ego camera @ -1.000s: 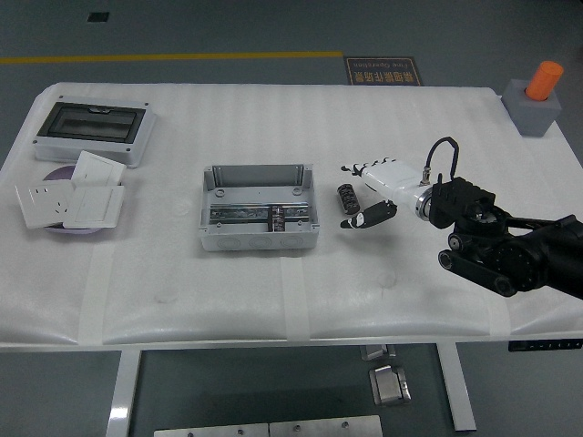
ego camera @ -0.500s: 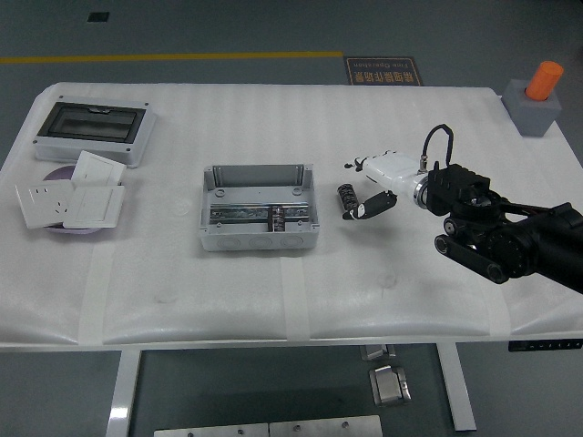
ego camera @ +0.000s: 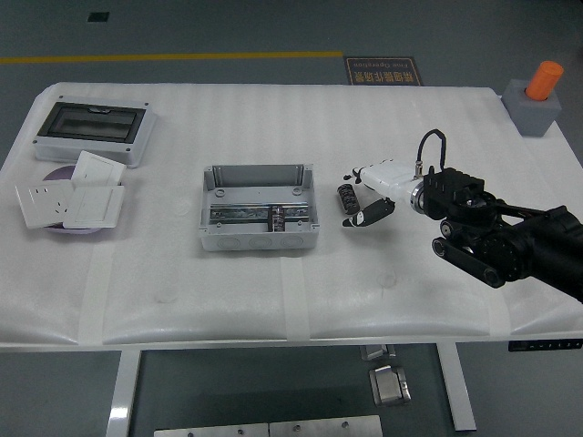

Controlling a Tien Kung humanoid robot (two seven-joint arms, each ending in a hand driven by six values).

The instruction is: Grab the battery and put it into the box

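The right arm reaches in from the right edge, its white right hand low, fingers loosely parted, holding nothing.

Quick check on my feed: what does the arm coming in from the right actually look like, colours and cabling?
The right arm is black, built of chunky rounded joint housings. Its right hand is white with dark fingertips, joined through a silvery metal wrist ring. A black cable loops up over the wrist. No markings are readable.
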